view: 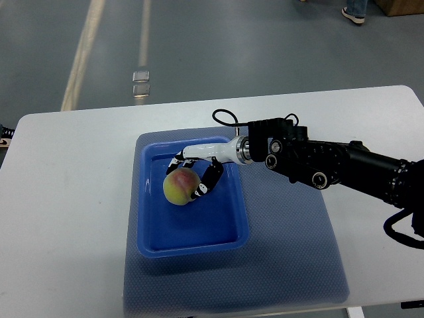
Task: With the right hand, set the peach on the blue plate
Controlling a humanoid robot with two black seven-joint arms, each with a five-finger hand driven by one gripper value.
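Note:
A yellow-pink peach (pixel 180 187) sits inside the blue plate (pixel 228 228), a shallow rectangular tray, in its far left part. My right hand (pixel 193 173) reaches in from the right, its white and black fingers curled around the peach from the far side and the right. The fingers (pixel 211 179) touch the fruit. I cannot tell whether the peach rests on the plate's floor or hangs just above it. The left arm does not show.
The plate lies on a grey-blue mat (pixel 291 252) on a white table (pixel 66 199). The black right forearm (pixel 344 165) crosses the table's right side. A person's feet (pixel 354 13) show on the floor at the far right.

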